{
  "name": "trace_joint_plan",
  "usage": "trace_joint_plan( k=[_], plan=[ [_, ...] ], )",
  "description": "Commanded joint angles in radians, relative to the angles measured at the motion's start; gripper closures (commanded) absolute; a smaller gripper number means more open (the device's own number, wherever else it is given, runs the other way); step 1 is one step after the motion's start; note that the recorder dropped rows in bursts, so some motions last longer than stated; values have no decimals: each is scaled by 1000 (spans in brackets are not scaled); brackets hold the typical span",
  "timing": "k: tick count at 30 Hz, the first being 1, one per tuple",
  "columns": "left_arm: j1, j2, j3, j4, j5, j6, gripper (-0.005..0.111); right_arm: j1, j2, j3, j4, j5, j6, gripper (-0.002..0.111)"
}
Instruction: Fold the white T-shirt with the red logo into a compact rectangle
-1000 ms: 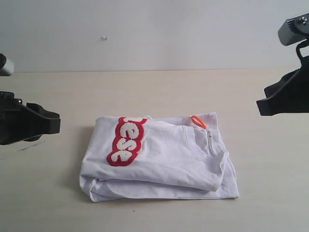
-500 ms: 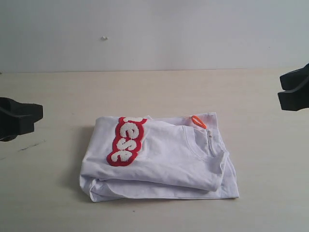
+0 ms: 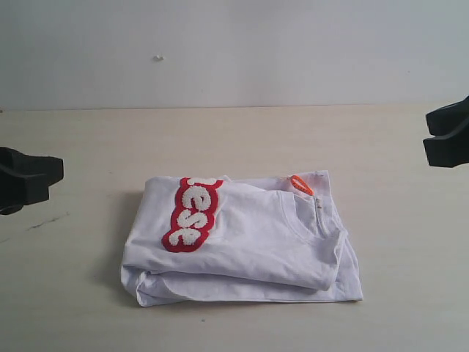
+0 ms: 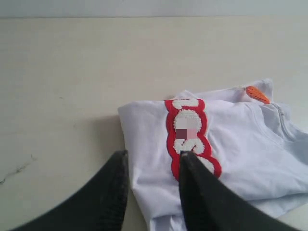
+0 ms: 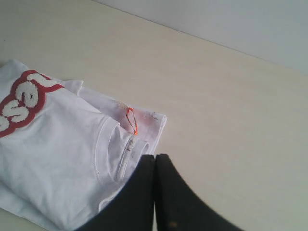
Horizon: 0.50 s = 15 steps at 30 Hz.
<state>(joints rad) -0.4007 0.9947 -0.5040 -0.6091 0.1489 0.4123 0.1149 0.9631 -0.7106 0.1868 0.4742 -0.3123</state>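
Only part of the red logo [image 3: 192, 214] shows: it runs up the left part of the top layer and bends out of sight over the far fold, so just the white fuzzy letters "ese" can be read. In the left wrist view one letter is blurred past reading. The white T-shirt [image 3: 242, 242] lies folded into a rough rectangle near the middle of the table [image 3: 234, 139], with the lower layers peeking out along its near and right edges; what lies inside the folds is hidden. The ribbed collar [image 3: 308, 220] sits on the right part of the top layer, with the orange neck tag [image 3: 301, 185] at the far right corner.

In the exterior view both arms are cut off by the picture's edges, and only dark blunt ends reach in from either side, both well apart from the cloth.

The left gripper [image 4: 154, 159] has its jaws partly parted, with a clear gap between the two black fingers [image 4: 108, 192] and nothing clamped in it. In its wrist view the shirt's near left corner shows through the gap, but the exterior view places this gripper well to the shirt's left and off the cloth.

The right gripper [image 5: 154, 158] has its jaws pressed tight together — no gap and nothing between them. It hangs clear of the shirt on the collar side.
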Motion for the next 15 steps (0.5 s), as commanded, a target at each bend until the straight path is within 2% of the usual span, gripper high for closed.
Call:
trace_joint_plan(
  k=[1,7,9,15],
  plan=[
    [-7,-7,6,3,-2,-1,71,2,-9,5,4,-7,0,108],
    [-5,-24,6,8,-2,6,71,2,-9,5,4,-7,0,108],
    [3,-46,6,65,-23,29,71,2,-9,5,4,-7,0,108],
    [80,-172,6,164,-32,32,71,2,-9,5,4,-7,0,108]
  ],
)
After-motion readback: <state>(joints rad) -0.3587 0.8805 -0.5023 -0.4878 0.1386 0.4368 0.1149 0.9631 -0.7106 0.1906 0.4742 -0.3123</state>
